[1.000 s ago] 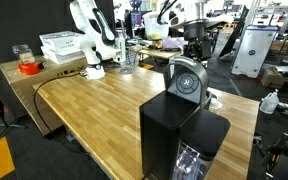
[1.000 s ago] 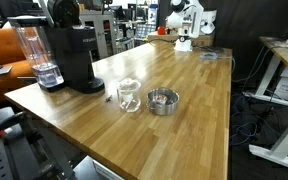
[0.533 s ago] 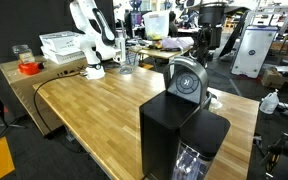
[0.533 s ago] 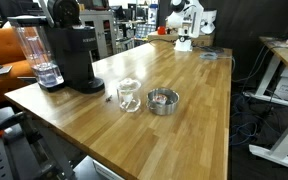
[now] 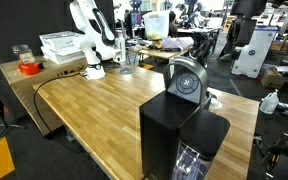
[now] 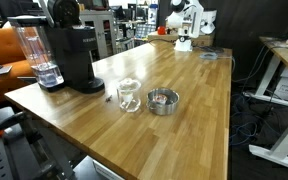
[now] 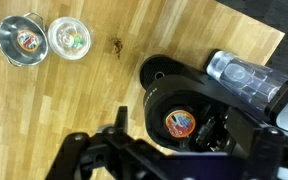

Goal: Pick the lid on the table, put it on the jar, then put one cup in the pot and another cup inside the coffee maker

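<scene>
Over the last second, the dark mass of the arm was seen to be carried across the top of an exterior view, from just above the coffee maker [image 5: 187,105] toward the upper corner of the frame, where only its lower end remained. In the wrist view the gripper [image 7: 124,150] was found well above the machine, looking down into its open head, where a cup [image 7: 180,123] with a coloured top was seated. A second cup [image 7: 26,40] was shown lying in the pot [image 7: 4,45], and the jar [image 7: 67,37] just beside it appeared to be closed by its lid, though this could not be made out with certainty. How far the fingers were parted could not be told from the dark shapes at the bottom of that view; nothing was seen to be held. The withdrawal was judged to mean that the last placement had been made and the task was essentially complete.
</scene>
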`<state>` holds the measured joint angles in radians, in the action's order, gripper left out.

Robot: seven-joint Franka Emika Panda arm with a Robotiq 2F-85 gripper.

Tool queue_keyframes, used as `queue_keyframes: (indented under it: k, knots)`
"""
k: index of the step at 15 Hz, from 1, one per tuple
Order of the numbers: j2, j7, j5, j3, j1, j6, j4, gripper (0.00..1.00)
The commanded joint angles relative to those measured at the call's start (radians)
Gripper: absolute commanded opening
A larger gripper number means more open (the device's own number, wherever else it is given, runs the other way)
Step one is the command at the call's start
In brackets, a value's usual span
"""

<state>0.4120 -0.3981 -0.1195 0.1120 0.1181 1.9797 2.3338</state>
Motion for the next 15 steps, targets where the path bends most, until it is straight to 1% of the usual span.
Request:
queue_keyframes:
  k: [1, 5, 7, 8, 15]
  knots:
    - [0.107, 0.089, 0.024, -0.008, 0.021, 0.036, 0.083, 1.0]
    - [0.151, 0.143, 0.027, -0.006, 0.039, -0.005, 0.079, 1.0]
    - [0.141, 0.117, -0.008, -0.022, 0.065, 0.018, 0.07, 1.0]
    - [0.144, 0.13, 0.016, -0.016, 0.058, -0.001, 0.07, 1.0]
    - [0.144, 0.128, 0.012, -0.02, 0.066, 0.004, 0.07, 1.0]
